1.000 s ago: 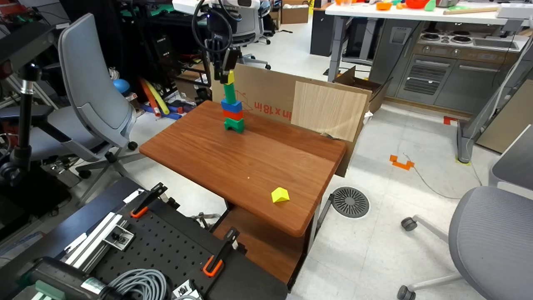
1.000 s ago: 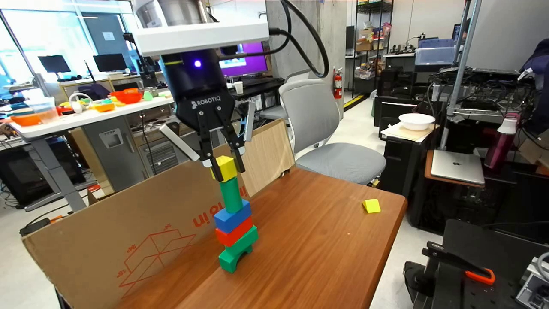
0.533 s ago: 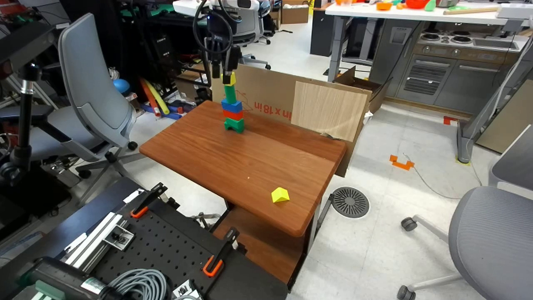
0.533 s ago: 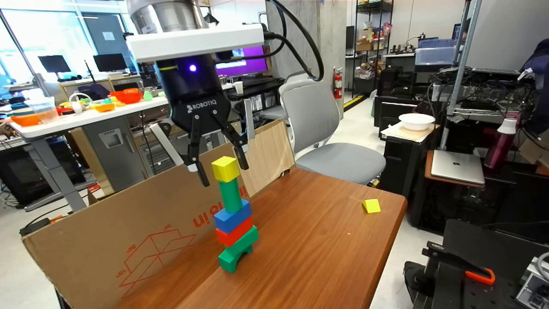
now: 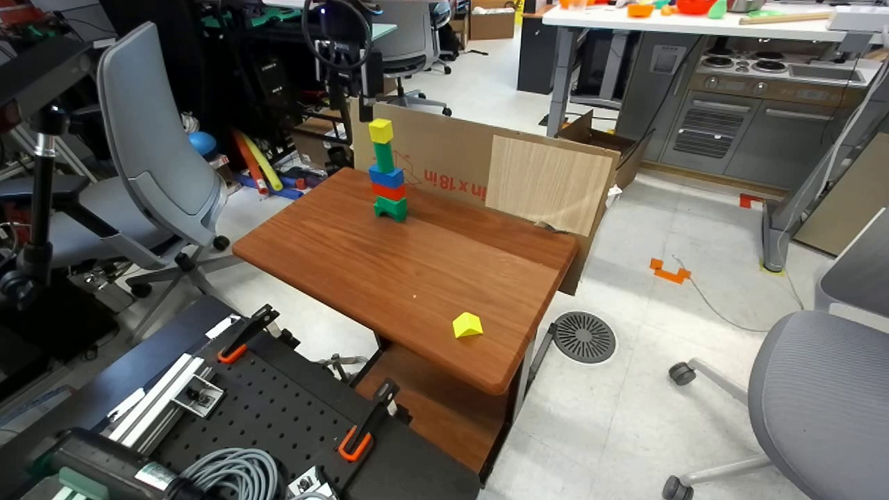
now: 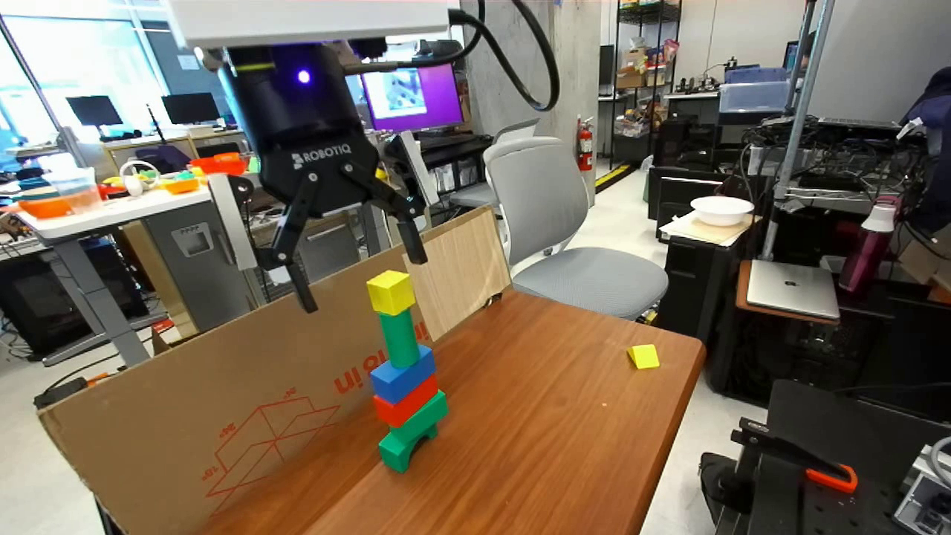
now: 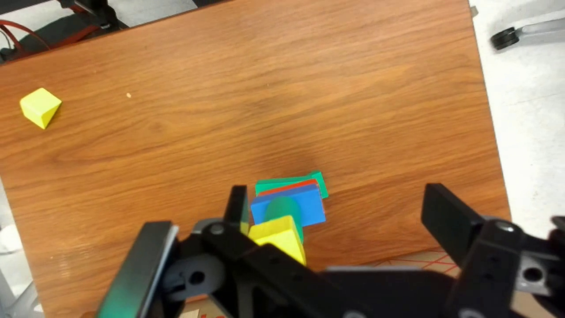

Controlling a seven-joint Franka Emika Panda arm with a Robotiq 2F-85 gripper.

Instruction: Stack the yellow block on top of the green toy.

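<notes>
The yellow block point(image 5: 380, 130) point(image 6: 391, 292) point(image 7: 276, 236) sits on top of the green toy point(image 5: 383, 157) point(image 6: 400, 339) point(image 7: 282, 207), an upright green cylinder. Below that cylinder are a blue block point(image 6: 404, 374), a red block point(image 6: 408, 402) and a green arch point(image 6: 414, 431) standing on the table. My gripper point(image 6: 362, 281) point(image 7: 336, 196) is open wide and holds nothing. In an exterior view it stands above and to one side of the tower, apart from the block. In the wrist view a gripper link covers part of the yellow block, near one finger point(image 7: 238, 207).
A lumpier yellow piece point(image 5: 467, 325) point(image 6: 643, 356) point(image 7: 40, 107) lies on the wooden table point(image 5: 410, 271), far from the tower. A cardboard sheet point(image 5: 444, 149) point(image 6: 297, 386) stands along the table's edge close behind the tower. A grey chair point(image 6: 587, 275) is beyond the table.
The fingers have spread and let go of the yellow block, which stays on the green cylinder. My gripper has since drawn up and away from the tower.
</notes>
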